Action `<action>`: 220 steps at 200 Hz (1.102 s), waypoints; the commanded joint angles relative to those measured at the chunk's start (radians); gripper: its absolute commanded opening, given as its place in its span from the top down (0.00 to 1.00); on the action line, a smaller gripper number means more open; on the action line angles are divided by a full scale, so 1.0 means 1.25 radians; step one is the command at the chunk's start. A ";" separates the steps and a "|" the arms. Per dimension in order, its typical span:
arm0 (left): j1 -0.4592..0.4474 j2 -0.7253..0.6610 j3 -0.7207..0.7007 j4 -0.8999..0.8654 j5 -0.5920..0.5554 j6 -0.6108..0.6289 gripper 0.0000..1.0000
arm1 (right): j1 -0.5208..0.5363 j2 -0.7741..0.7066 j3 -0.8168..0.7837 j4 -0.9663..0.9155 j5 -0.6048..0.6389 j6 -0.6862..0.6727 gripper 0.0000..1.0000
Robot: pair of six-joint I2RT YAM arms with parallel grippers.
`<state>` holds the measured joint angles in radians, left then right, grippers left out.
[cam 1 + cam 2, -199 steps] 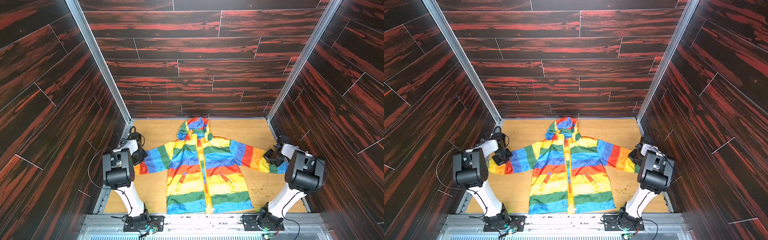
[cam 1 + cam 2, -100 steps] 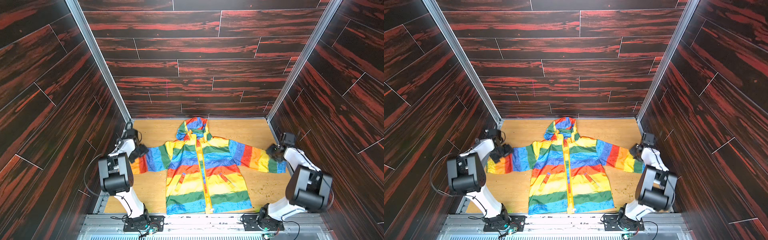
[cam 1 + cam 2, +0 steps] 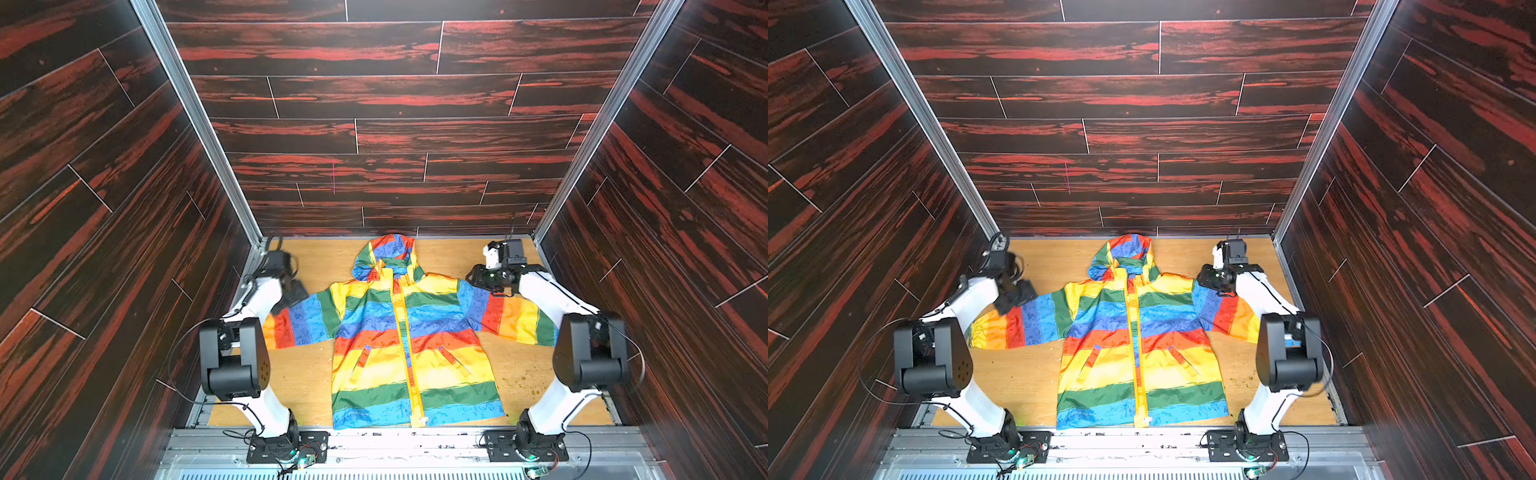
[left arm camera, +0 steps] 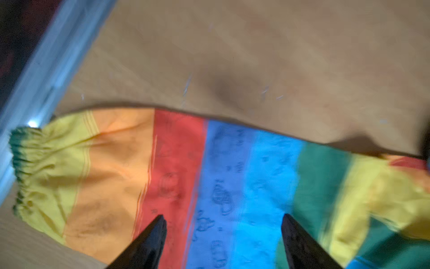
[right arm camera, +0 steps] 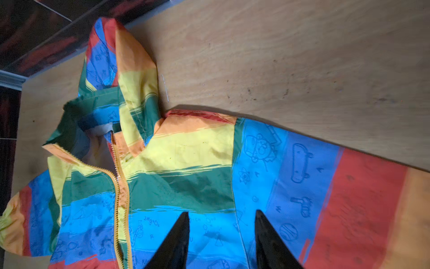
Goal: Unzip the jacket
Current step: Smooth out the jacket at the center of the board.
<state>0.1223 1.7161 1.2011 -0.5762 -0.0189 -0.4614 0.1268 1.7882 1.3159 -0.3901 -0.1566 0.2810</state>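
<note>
- Across the table (image 3: 305,386), in both top views, the jacket (image 3: 411,332) lies flat and front up, with its hood (image 3: 388,253) toward the far wall (image 3: 390,137) and both sleeves spread wide. Its yellow zipper (image 3: 405,345) reads as closed from hem to chest.
- In the same views, the left fingers (image 3: 296,293) hang over the sleeve (image 3: 299,320) on the robot's left, well apart from the zipper. The right fingers (image 3: 473,277) hang over the opposite shoulder, nearer the collar but also off the zipper. Neither pair has hold of cloth.
- In the left wrist view, the left fingers (image 4: 151,244) stand wide apart with nothing between them, above the red and blue bands of the sleeve. The gathered cuff (image 4: 25,167) lies beyond them. This picture is blurred.
- In the right wrist view, the right fingers (image 5: 176,240) are parted roughly halfway and empty, above the blue band beside the shoulder seam. The zipper lies off to one side of them, and its teeth are already split at the collar (image 5: 102,130) under the hood. The pull tab cannot be made out.
- Risk, as a judgement: the fabric is thin and lies loose. If one pair drags the slider while the other does not pin the collar, the whole jacket may slide along the table and the zipper may not run.
- Further risk: the pull is small and lies flat, so closing on it may pinch cloth as well or feed cloth into the teeth. The left fingers also have the longer reach to the front.
</note>
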 commanded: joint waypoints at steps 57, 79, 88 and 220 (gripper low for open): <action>-0.191 0.182 0.210 0.089 0.216 0.054 0.38 | 0.080 0.217 0.188 -0.089 -0.145 -0.110 0.66; -0.218 0.243 0.257 0.072 0.220 0.050 0.44 | 0.111 0.281 0.255 -0.120 -0.147 -0.112 0.73; -0.226 0.265 0.274 0.061 0.218 0.051 0.44 | 0.120 0.308 0.283 -0.134 -0.139 -0.107 0.74; -0.248 0.517 0.525 -0.116 0.163 0.063 0.41 | 0.058 0.485 0.425 -0.317 0.158 0.131 0.76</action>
<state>-0.1780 2.2730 1.7836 -0.6090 0.1905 -0.4152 0.2699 2.3566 1.9152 -0.7044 -0.0593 0.3191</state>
